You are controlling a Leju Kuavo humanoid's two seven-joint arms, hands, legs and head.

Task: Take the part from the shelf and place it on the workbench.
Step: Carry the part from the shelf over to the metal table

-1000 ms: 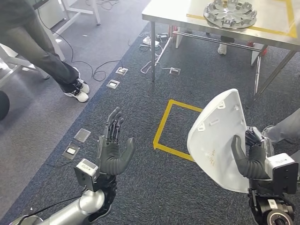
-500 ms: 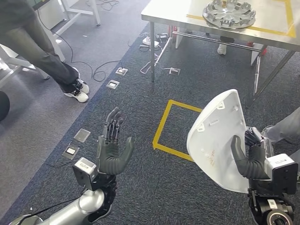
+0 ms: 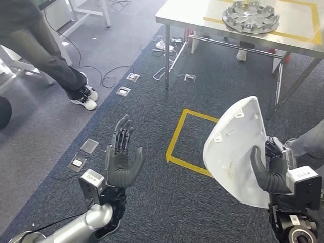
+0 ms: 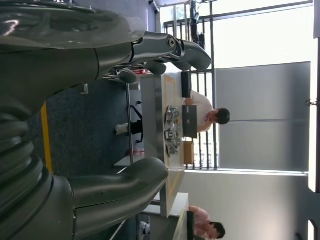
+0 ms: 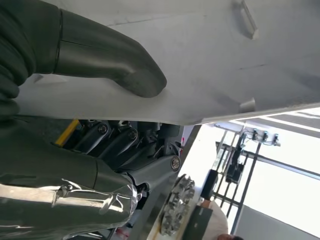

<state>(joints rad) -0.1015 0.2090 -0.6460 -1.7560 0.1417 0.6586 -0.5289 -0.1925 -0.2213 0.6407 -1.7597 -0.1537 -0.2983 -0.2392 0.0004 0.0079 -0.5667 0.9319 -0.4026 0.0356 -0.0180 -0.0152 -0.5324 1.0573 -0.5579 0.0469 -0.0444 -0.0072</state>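
Workbench (image 3: 191, 17), wheel-like metal part (image 3: 250, 14) on top, lay well ahead of my hands and had slid slightly in head view over last second: camera shifted, I was closing in. White part (image 3: 233, 149) unchanged, upright in my right hand (image 3: 272, 169), thumb pressed on inner face, fingers behind. Left hand (image 3: 121, 159) spread, palm up, holding nothing. Placement not yet done.

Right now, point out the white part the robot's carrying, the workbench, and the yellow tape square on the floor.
white part (image 3: 233, 147), head view, middle of its inner face.
workbench (image 3: 191, 12), head view, bare tabletop near the left corner.
yellow tape square (image 3: 173, 138), head view, left strip.
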